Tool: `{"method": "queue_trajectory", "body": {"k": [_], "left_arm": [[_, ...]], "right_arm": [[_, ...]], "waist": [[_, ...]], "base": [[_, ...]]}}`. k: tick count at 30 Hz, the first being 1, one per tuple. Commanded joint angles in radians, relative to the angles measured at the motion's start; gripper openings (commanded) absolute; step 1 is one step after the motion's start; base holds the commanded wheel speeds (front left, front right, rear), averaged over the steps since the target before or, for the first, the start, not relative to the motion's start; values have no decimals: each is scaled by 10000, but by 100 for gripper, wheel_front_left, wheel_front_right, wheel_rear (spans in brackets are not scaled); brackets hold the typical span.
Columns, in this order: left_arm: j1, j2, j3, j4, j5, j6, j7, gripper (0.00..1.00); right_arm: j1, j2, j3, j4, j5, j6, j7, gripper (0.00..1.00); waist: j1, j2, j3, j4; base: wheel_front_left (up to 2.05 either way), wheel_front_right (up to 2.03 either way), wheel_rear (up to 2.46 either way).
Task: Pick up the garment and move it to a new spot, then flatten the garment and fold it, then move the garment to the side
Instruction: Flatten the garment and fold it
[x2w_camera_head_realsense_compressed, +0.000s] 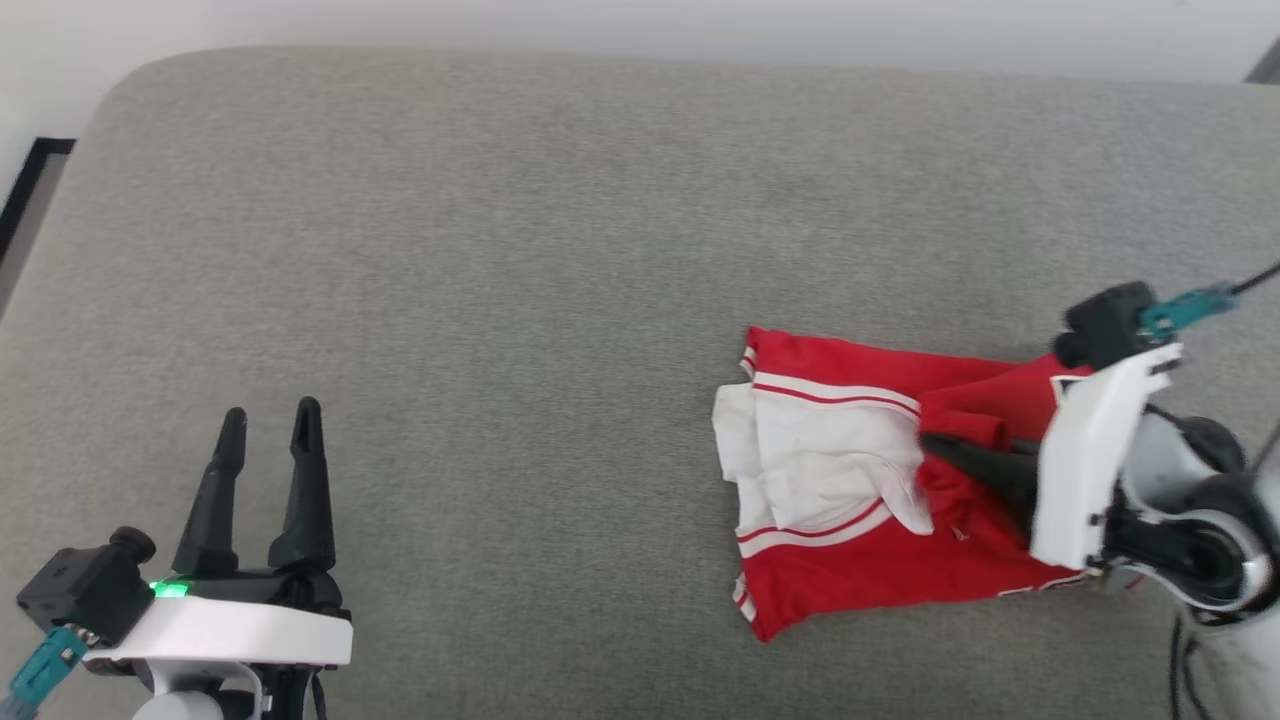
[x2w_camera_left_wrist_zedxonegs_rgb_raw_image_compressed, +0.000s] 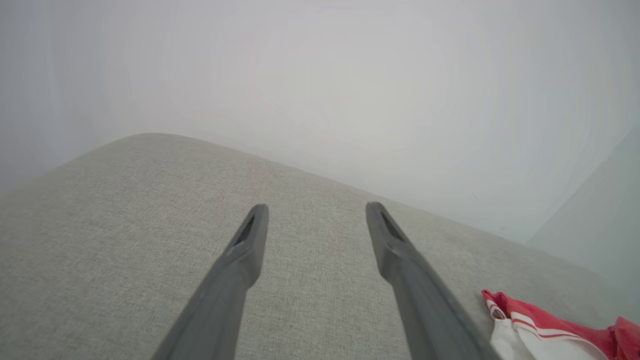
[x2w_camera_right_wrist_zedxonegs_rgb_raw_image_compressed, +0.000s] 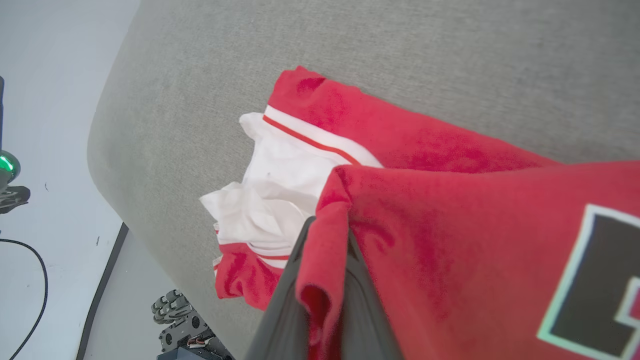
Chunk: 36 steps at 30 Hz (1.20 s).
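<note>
Grey cushion (x2w_camera_head_realsense_compressed: 560, 250) open across centre & far side, plenty of room to pass. Obstacles: garment (x2w_camera_head_realsense_compressed: 850, 490) bunched at right w/ right gripper (x2w_camera_head_realsense_compressed: 928, 440) pinching it, and left gripper (x2w_camera_head_realsense_compressed: 270, 412) at near-left corner.

part of the garment (x2w_camera_head_realsense_compressed: 850, 560) behind the right end effector (x2w_camera_head_realsense_compressed: 930, 440), black lettering (x2w_camera_right_wrist_zedxonegs_rgb_raw_image_compressed: 595, 280) partly past the edge
</note>
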<state>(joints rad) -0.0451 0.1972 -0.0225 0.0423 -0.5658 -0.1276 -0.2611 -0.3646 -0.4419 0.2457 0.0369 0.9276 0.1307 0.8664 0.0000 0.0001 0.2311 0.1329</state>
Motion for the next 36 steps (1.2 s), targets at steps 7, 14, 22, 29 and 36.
{"method": "queue_trajectory", "body": {"k": [7,14,22,29,36], "left_arm": [[-162,-39,-215,111,-235,-36,-46,100],[-166,-133,-364,165,-292,-36,-46,100],[-19,-104,-285,120,-370,-37,-46,100],[157,30,-29,-19,-346,-37,-48,100],[279,137,234,-133,-155,-37,-47,100]], "right_arm": [[-501,499,1028,135,-200,0,-115,0],[-819,790,1745,595,-276,0,-355,0],[-1145,725,1697,887,-377,-1,-725,100],[-1100,173,745,-159,-335,-1,-869,100],[-561,-162,-539,-887,-790,0,-1680,100]], "waist": [[0,-1,-103,565],[0,-1,-188,861],[0,-1,-313,761],[0,-1,-455,246],[0,-1,-582,-358]], "base": [[0,0,0],[0,0,0],[0,0,0],[0,0,0],[0,0,0]]}}
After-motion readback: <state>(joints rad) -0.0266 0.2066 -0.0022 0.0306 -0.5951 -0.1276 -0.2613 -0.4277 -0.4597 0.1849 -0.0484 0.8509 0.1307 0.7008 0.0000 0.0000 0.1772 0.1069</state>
